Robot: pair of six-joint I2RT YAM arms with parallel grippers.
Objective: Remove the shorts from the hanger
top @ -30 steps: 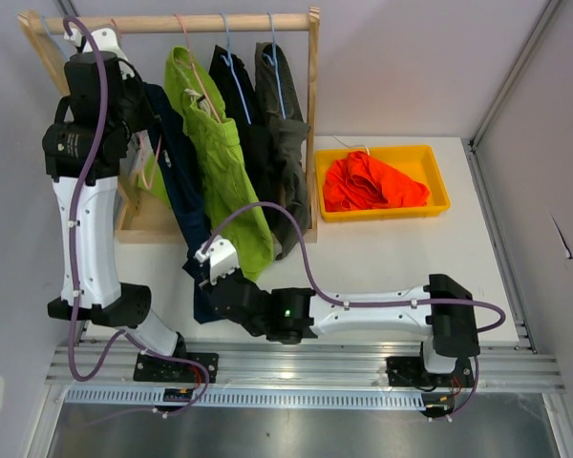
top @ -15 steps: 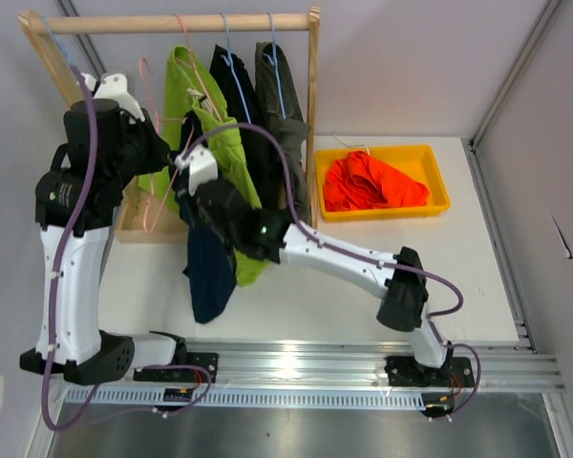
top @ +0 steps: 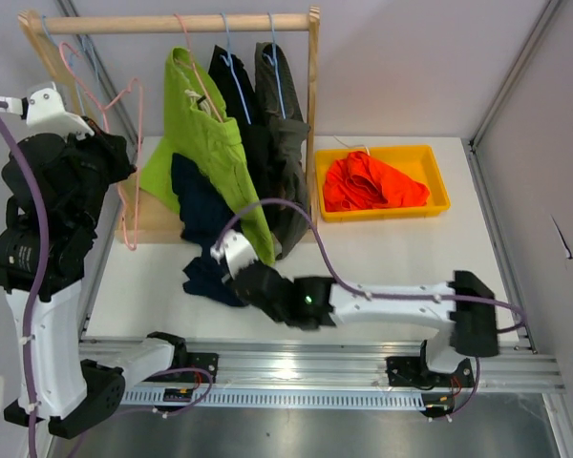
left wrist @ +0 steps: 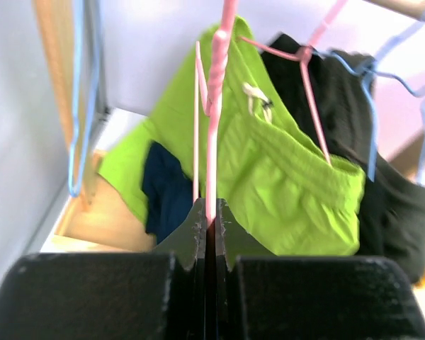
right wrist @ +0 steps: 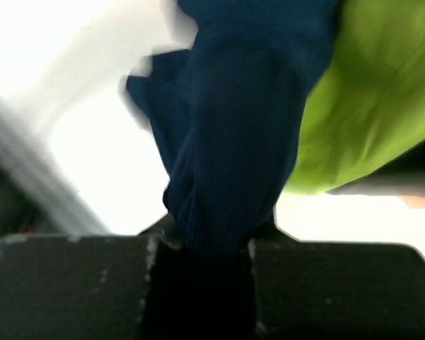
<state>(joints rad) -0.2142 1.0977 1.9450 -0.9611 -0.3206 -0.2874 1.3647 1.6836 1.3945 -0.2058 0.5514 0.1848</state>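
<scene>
Presently the left gripper (left wrist: 207,212) is clamped shut on the wire of a bare pink hanger (left wrist: 212,142), held up to the left of the wooden rack (top: 172,22). The right gripper (right wrist: 211,244) is pinched on a bunched fold of the navy shorts (top: 202,224), which trail low over the table just beside the hem of the lime green shorts (top: 205,143) and appear free of the hanger. Assessment: the step in hand is carrying the navy pair away. It should be lifted clear of the table first, then swung right, wide of the green hem, to avoid a snag. The black shorts (top: 244,114) and olive-grey shorts (top: 285,134) hang on the rack. The yellow tray (top: 382,213) holds only the crumpled orange shorts (top: 368,183), with room beside them.
</scene>
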